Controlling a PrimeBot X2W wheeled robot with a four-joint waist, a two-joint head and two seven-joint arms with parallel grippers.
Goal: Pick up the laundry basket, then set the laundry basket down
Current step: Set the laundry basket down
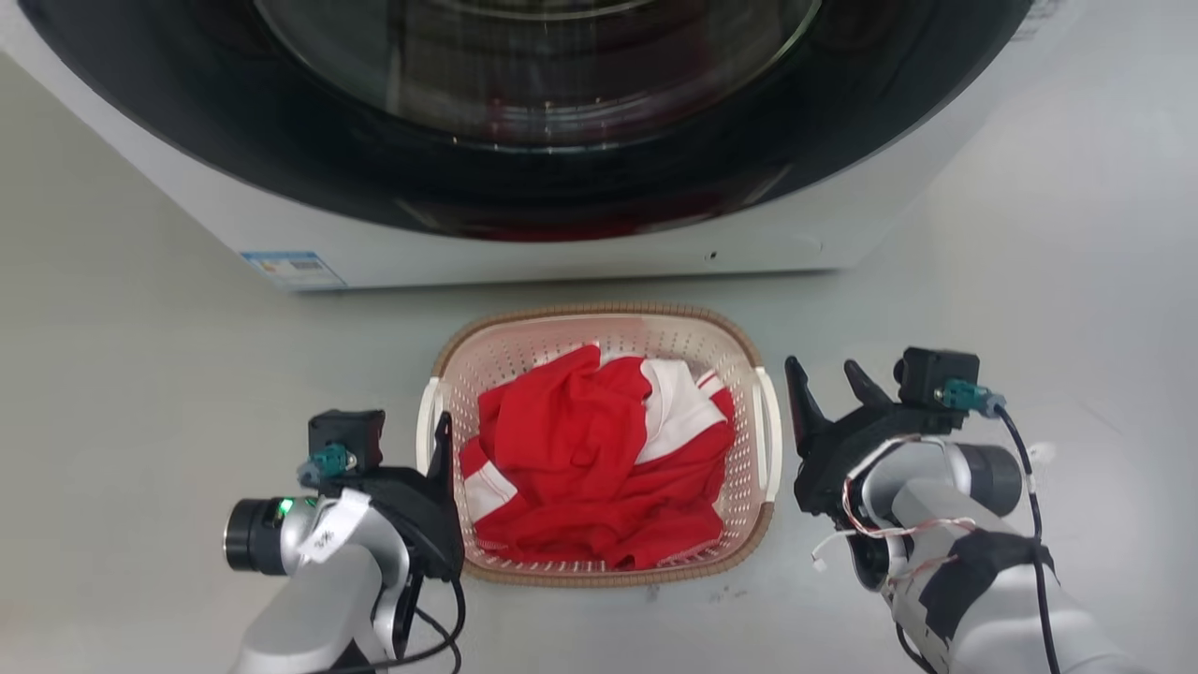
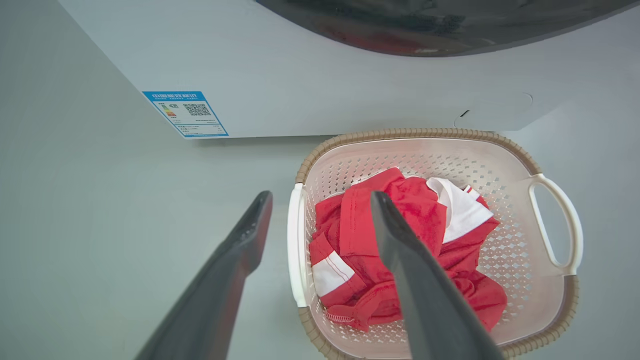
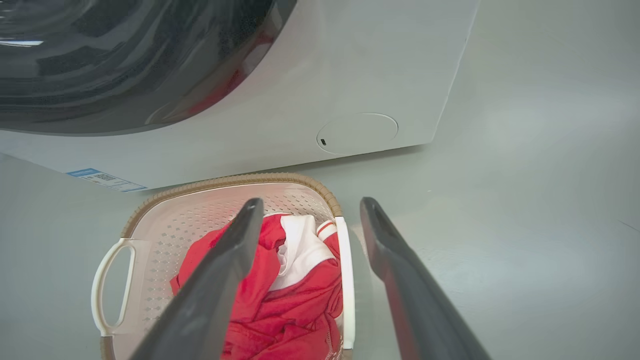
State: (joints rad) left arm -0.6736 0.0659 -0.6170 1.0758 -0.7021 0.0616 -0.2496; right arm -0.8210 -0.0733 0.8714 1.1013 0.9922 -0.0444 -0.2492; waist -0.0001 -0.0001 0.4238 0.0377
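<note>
Now left gripper [image 2: 321,196] and right gripper [image 3: 311,201], both open and empty, flank the laundry basket [image 1: 599,309]; uneven grips could tilt it.

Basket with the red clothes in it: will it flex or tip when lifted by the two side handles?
Probably fairly stiff: the laundry basket looks like moulded plastic with a thick woven-look rim, though the perforated walls may flex slightly. Likely light: just loose red-and-white clothing inside. Tipping seems unlikely, with handles on opposite sides; the soft load may shift.
</note>
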